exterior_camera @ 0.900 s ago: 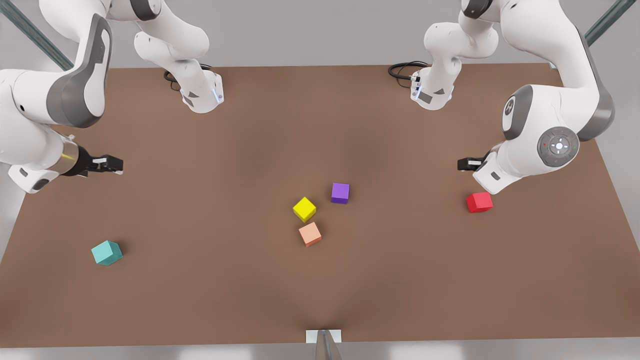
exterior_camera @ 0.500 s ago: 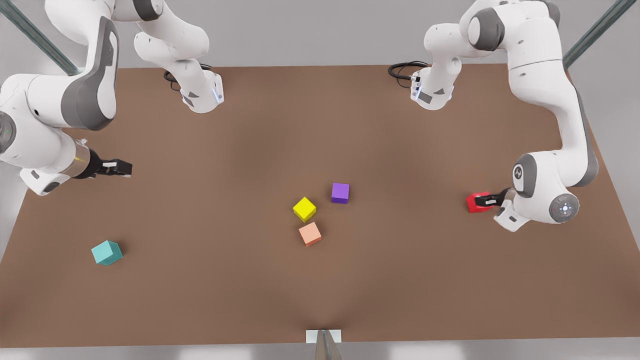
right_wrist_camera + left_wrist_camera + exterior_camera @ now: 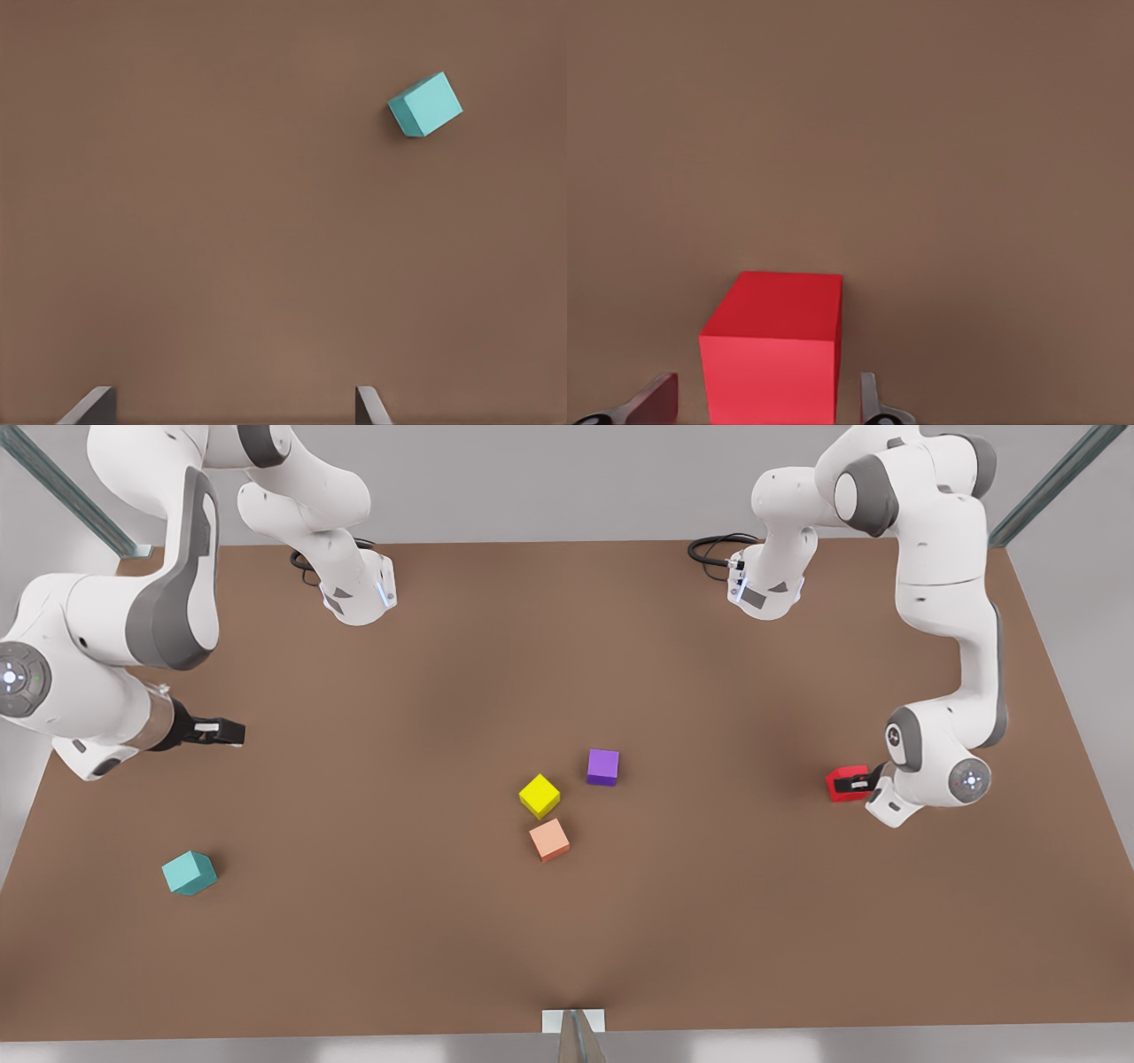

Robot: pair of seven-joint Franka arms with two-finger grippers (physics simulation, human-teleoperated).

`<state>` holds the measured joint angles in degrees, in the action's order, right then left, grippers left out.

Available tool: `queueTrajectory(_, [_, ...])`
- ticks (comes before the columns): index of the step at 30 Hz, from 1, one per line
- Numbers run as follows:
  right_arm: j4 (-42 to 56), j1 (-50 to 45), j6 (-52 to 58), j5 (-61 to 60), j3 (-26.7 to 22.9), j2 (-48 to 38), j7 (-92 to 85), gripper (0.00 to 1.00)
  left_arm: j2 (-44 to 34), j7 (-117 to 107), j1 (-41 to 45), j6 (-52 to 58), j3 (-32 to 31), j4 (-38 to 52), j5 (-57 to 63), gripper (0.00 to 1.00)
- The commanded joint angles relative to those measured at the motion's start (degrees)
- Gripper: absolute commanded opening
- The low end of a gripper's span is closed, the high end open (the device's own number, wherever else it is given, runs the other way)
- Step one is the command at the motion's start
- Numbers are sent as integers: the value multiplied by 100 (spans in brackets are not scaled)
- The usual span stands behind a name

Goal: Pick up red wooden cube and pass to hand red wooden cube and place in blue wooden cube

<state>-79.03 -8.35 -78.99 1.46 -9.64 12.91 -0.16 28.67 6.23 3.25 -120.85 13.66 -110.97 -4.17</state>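
Note:
The red wooden cube (image 3: 842, 782) (image 3: 775, 345) rests on the brown table at the front view's right. My left gripper (image 3: 858, 783) (image 3: 764, 400) is low over it and open, one finger on each side of the cube with a small gap on both sides. The blue wooden cube (image 3: 189, 872) (image 3: 426, 104), teal in colour, sits near the front view's lower left. My right gripper (image 3: 226, 732) (image 3: 232, 403) hovers open and holds nothing, above bare table some way behind the teal cube.
Three other cubes cluster mid-table: yellow (image 3: 539, 795), purple (image 3: 602, 767) and salmon-orange (image 3: 549, 840). The two arm bases (image 3: 359, 593) (image 3: 766, 589) stand at the table's far edge. The brown table (image 3: 567, 646) reaches across the whole scene.
My left gripper has come down from behind the red cube and now straddles it. The right gripper has drifted slightly toward the front view's right. No cube has moved.

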Motion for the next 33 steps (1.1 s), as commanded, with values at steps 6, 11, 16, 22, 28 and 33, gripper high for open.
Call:
queueTrajectory(6, [-52,9,-3,-49,-12,10,236,100,236,651,0,-483,5,-100,-5,100])
queueTrajectory(11, [-52,9,-11,-49,-12,45,236,100,394,651,0,-598,5,-91,-14,100])
queueTrajectory(16, [-52,17,-3,-67,-12,45,236,100,438,642,0,-685,-4,-91,-242,76])
queueTrajectory(22, [-87,9,-3,-76,-12,54,236,100,289,186,9,-545,-215,-4,-409,76])
queueTrajectory(28, [-87,9,-11,-84,-12,98,236,100,306,-2045,-132,824,-1743,1137,-1647,76])
queueTrajectory(33, [-34,96,121,-822,-12,379,-1187,100,1132,-2179,-105,1846,-3528,2764,-3423,76])
